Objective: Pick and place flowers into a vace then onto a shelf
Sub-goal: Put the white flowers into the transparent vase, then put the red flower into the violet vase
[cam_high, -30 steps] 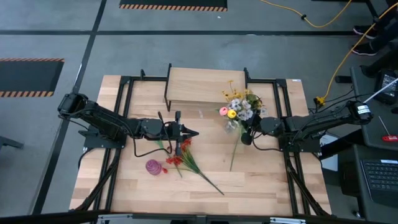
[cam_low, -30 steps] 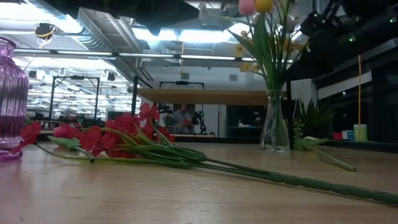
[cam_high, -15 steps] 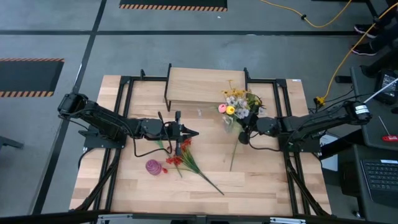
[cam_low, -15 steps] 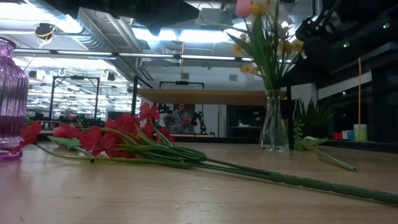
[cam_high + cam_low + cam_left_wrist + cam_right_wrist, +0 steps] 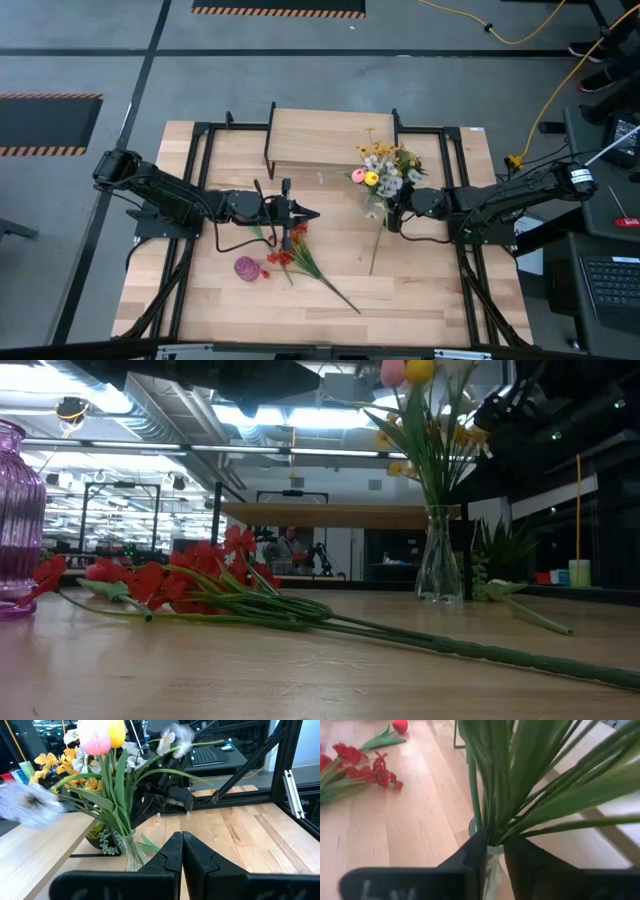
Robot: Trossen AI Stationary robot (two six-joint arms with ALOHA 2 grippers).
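The right gripper (image 5: 492,851) had just begun opening beside the glass vase (image 5: 440,568), bouquet (image 5: 385,172) standing unshelved.

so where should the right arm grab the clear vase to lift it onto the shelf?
At the narrow neck of the clear vase, just under the rim, coming level from the right arm's side. The body flares below, the stems fan out above, and it stands upright, so the neck is the slimmest clear spot.

vase (image 5: 440,565): holds bouquet (image 5: 383,170), in front of shelf's right end | loose stems (image 5: 300,255): tabletop, centre-left
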